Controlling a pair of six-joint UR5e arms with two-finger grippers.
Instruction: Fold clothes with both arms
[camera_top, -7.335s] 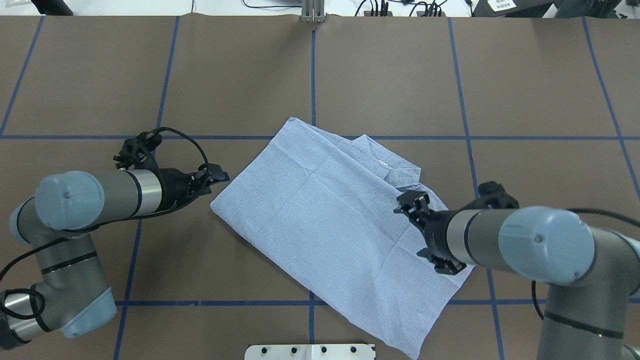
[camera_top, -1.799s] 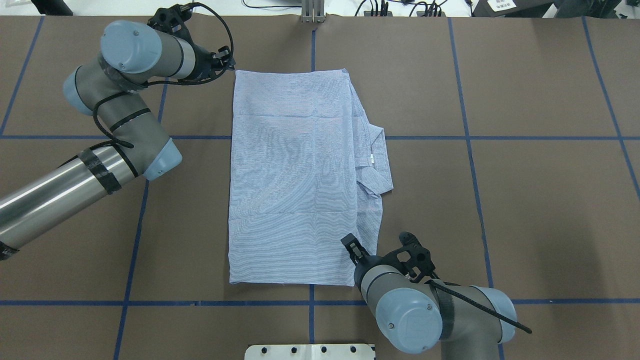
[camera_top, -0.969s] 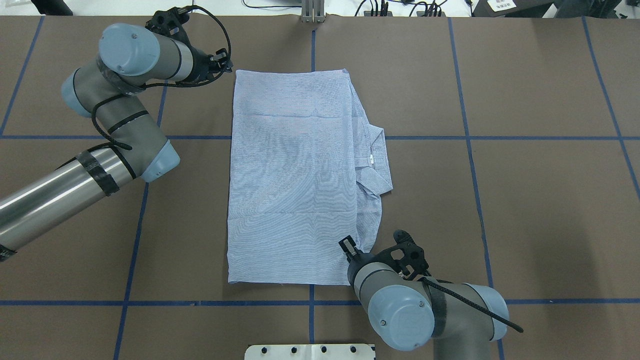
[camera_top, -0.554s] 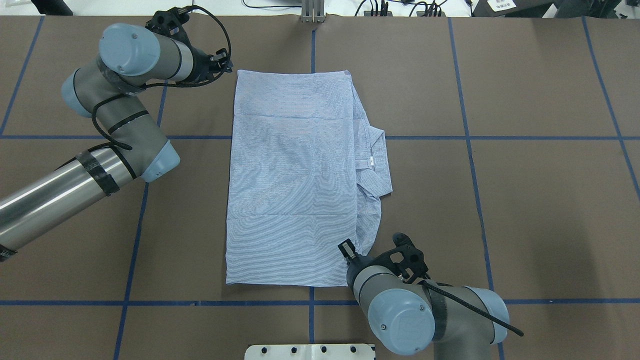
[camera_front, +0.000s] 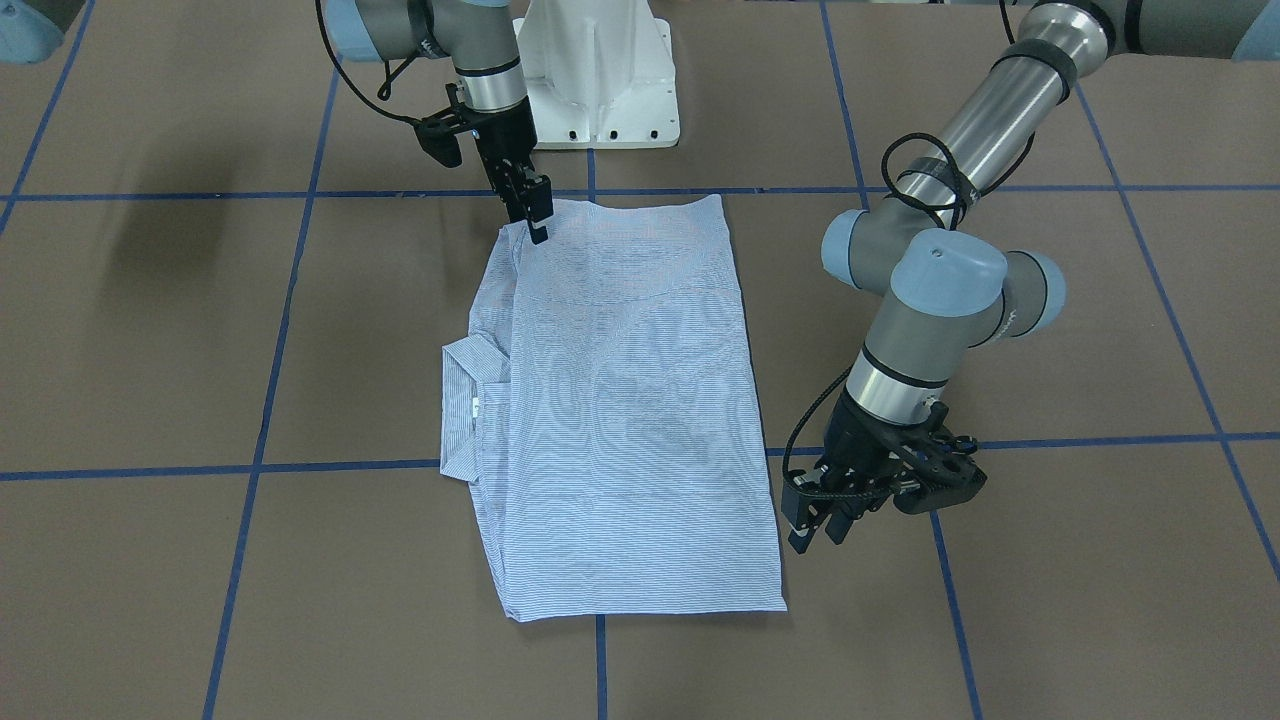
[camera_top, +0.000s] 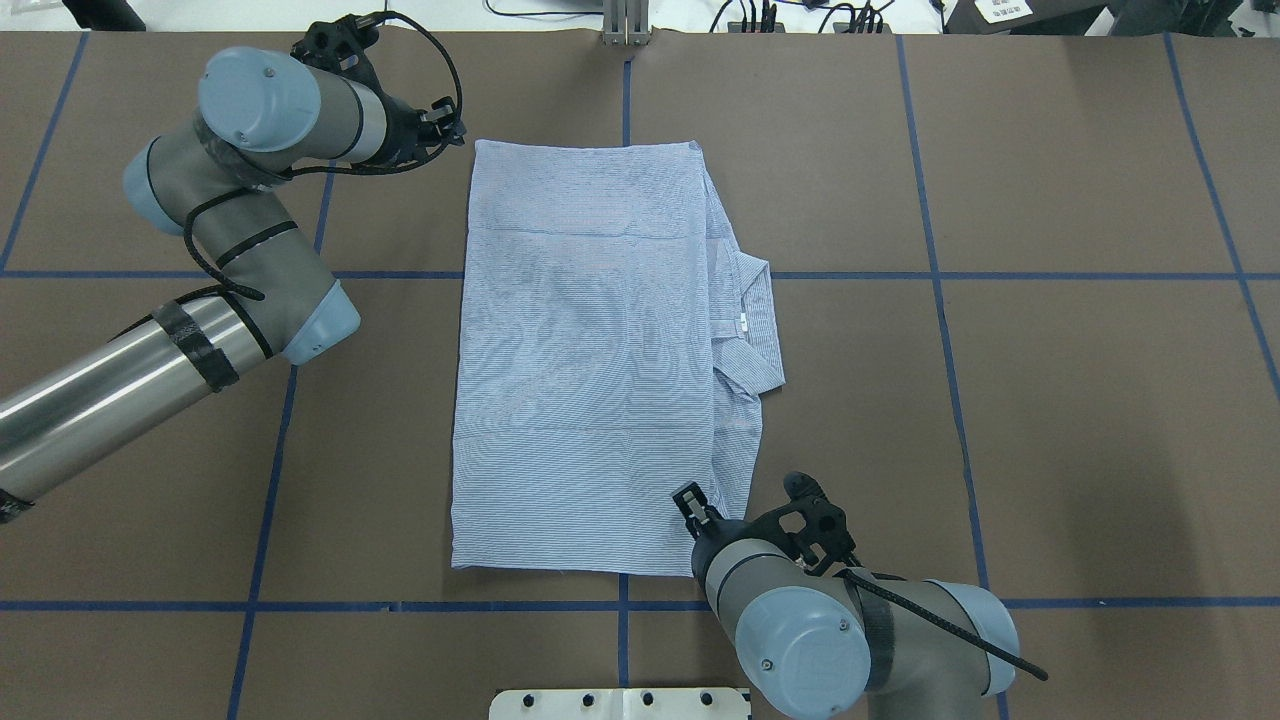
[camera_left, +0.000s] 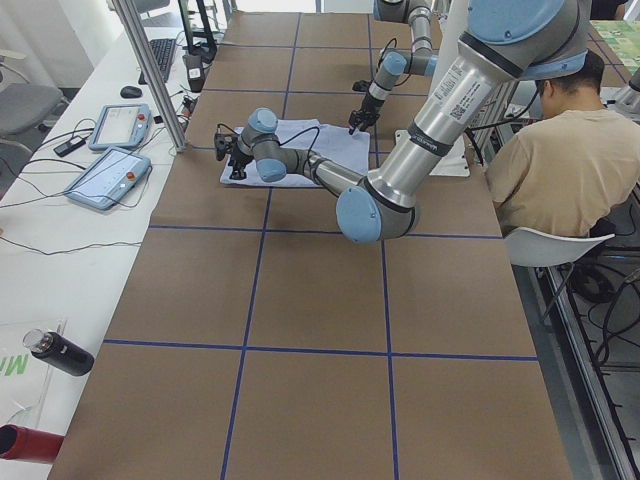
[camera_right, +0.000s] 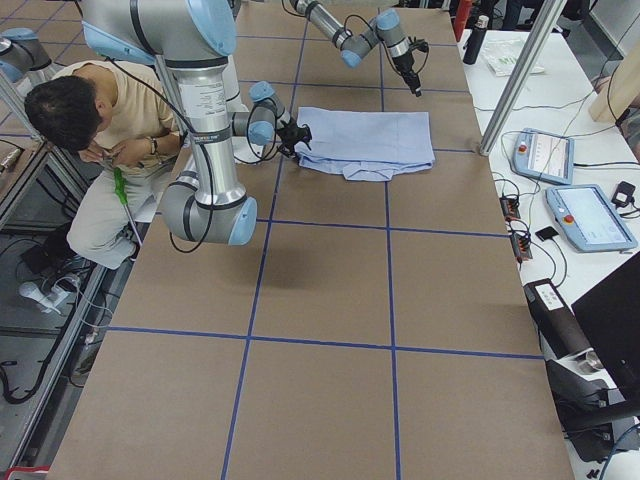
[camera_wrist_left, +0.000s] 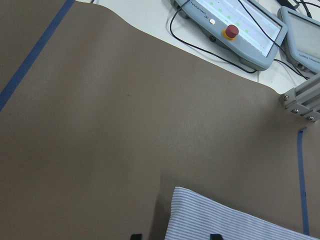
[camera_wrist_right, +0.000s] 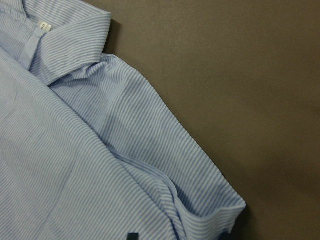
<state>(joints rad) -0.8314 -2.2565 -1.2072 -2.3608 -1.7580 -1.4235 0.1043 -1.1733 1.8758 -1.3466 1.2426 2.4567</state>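
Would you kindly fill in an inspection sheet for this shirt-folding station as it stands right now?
Surface: brown table marked with a blue tape grid.
Job's things: striped shirt lies flat, folded into a long rectangle; its collar sticks out on the robot's right side.
Clutter: nothing seen.
Grippers: left gripper is at the shirt's far left corner, jaws open; right gripper is down at the near right corner, and its jaws are about half open.
Cables: black cables run along both arms, off the shirt.
Surroundings: control pendants beyond the table's far edge; seated person beside the robot; bottle on the side bench.
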